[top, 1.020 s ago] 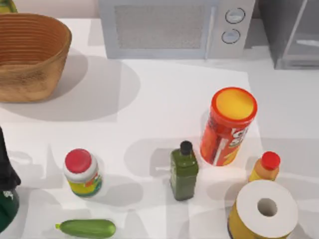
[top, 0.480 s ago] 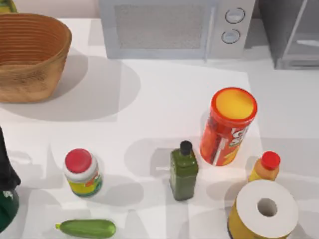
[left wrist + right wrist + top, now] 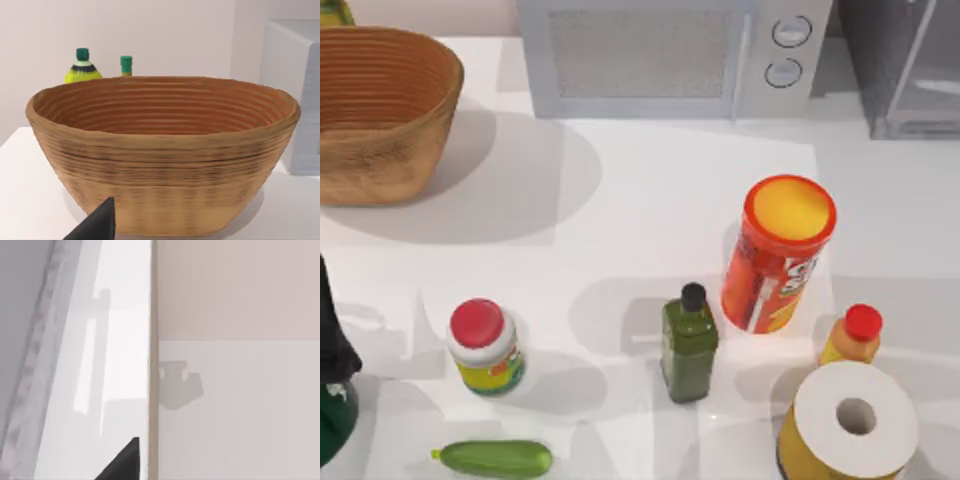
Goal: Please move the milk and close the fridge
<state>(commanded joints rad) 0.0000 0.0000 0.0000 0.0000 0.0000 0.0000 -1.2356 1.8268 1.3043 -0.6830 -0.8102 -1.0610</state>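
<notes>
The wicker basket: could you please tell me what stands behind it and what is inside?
Behind the wicker basket, two green-capped bottles poke above its rim; their lower parts are covered. The visible inner wall is bare, but the basket's floor is hidden by its near wall.

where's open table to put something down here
Broad bare patch mid-table, bordered by the basket, the microwave and the chips can. Crowded along the near edge: jar, cucumber, green bottle, paper roll.

The black left arm (image 3: 332,345) sits at the top view's lower left edge, and a dark fingertip (image 3: 97,226) shows in each wrist view.
</notes>
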